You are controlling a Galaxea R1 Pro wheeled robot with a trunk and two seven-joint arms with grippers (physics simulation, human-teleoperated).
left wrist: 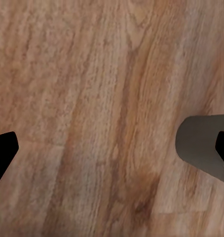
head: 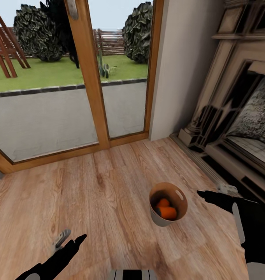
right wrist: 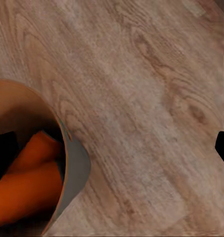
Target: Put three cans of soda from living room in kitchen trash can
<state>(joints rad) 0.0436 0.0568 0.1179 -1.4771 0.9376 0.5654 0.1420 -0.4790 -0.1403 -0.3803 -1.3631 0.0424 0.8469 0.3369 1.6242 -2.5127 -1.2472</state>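
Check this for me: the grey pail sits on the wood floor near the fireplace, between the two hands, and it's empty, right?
Not quite. The pail is not empty: orange cans lie inside it, as the head view and right wrist view show. The rest holds: it sits on the wood floor near the fireplace, between the left hand and right hand.

The head view looks forward and down from high up, taking in the plank floor [head: 109,194], the glass doors [head: 70,77] far ahead and the fireplace [head: 233,116] at far right. The left wrist view sits close over bare floor [left wrist: 92,98]. The right wrist view looks down close beside the pail [right wrist: 75,168], which the head view shares [head: 159,219].
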